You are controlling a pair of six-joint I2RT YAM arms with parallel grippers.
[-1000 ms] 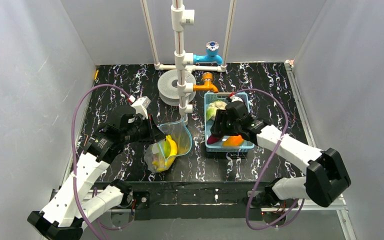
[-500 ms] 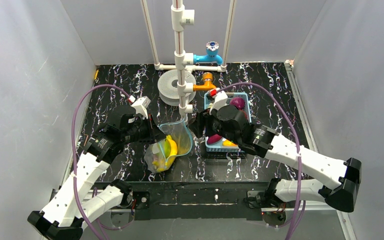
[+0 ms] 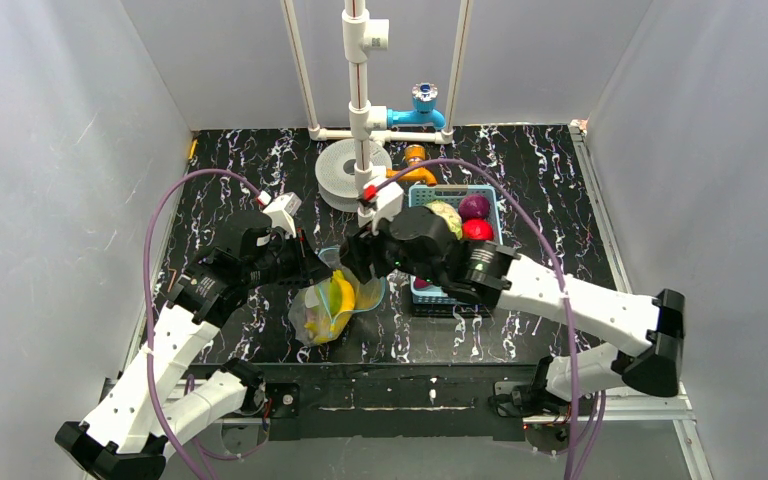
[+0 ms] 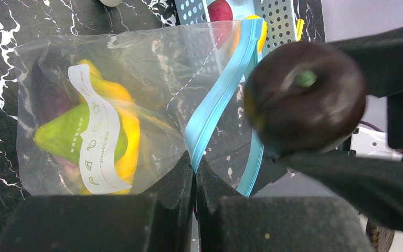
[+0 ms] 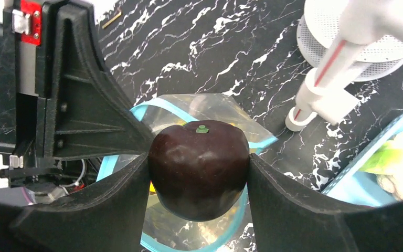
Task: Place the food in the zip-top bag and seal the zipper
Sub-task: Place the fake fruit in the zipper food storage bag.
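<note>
The clear zip-top bag [image 4: 136, 79] lies on the black marbled table, with yellow bananas [image 4: 128, 126] and a green piece [image 4: 63, 137] of food inside. My left gripper [image 4: 194, 165] is shut on the blue zipper [image 4: 220, 94], holding the mouth open. My right gripper [image 5: 198, 173] is shut on a dark maroon round fruit [image 5: 198, 163] with a green stem dot, just above the bag's open mouth [image 5: 210, 107]. From above, the bag [image 3: 332, 305] sits between the left gripper [image 3: 312, 268] and right gripper [image 3: 355, 262].
A light-blue basket [image 3: 430, 192] right of the bag holds a pale cabbage [image 3: 444, 215], a purple piece [image 3: 474, 207] and a red piece [image 3: 477, 229]. A white pipe stand [image 3: 365, 150], white disc [image 3: 342, 172], orange tap [image 3: 415, 170] and blue tap [image 3: 420, 108] stand behind.
My right arm has swung left from the basket with the dark fruit to above the bag's mouth. The left gripper has held the zipper without moving.
</note>
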